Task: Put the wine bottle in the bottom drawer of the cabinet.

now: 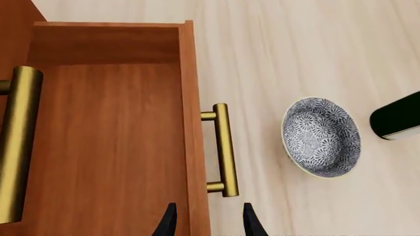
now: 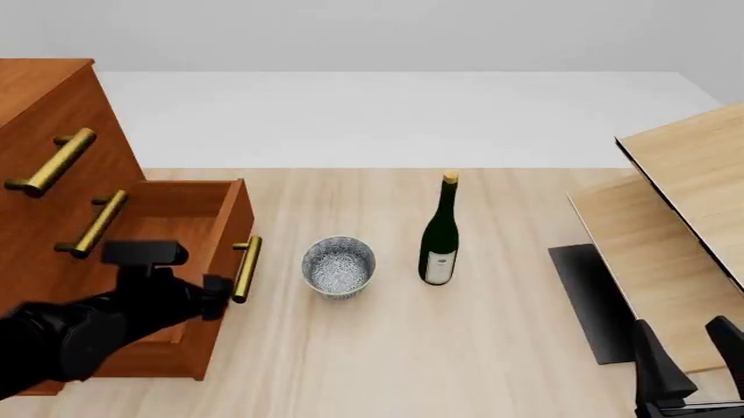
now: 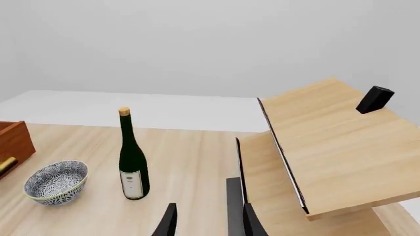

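Left wrist view: the left hand, fingers parted and empty, is hovering over the open bottom drawer. Front view: the wine bottle is standing upright on the desk, beyond the bowl from the drawer, ungrasped. Right wrist view: the right hand is waiting released, far from the bottle; grasping and placing remain.

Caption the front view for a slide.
Bottom drawer pulled open, left gripper by its handle; wine bottle upright on table beside speckled bowl.
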`<action>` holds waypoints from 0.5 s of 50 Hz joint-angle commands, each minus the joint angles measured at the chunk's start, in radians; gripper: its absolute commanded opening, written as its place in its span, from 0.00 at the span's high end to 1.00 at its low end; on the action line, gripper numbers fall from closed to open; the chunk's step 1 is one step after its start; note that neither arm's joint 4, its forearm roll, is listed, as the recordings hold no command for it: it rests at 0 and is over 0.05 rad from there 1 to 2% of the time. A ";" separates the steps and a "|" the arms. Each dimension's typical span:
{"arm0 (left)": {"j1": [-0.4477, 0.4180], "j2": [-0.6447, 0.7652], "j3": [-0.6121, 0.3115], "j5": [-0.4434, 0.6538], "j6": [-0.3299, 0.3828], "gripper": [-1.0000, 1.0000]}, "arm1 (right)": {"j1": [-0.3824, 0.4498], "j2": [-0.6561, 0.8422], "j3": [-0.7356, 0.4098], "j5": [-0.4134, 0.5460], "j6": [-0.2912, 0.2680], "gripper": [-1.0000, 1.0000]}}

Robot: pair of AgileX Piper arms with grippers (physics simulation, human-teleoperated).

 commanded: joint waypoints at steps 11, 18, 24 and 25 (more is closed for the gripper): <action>-0.026 0.087 0.055 -0.117 -0.030 0.00 | 0.002 0.001 0.000 0.000 -0.001 0.00; -0.047 0.091 0.056 -0.120 -0.037 0.00 | 0.002 0.002 0.000 0.000 0.000 0.00; -0.058 0.103 0.051 -0.127 -0.036 0.00 | 0.004 0.003 0.000 0.001 -0.001 0.00; -0.063 0.106 0.051 -0.129 -0.035 0.00 | 0.004 0.003 0.000 0.001 -0.001 0.00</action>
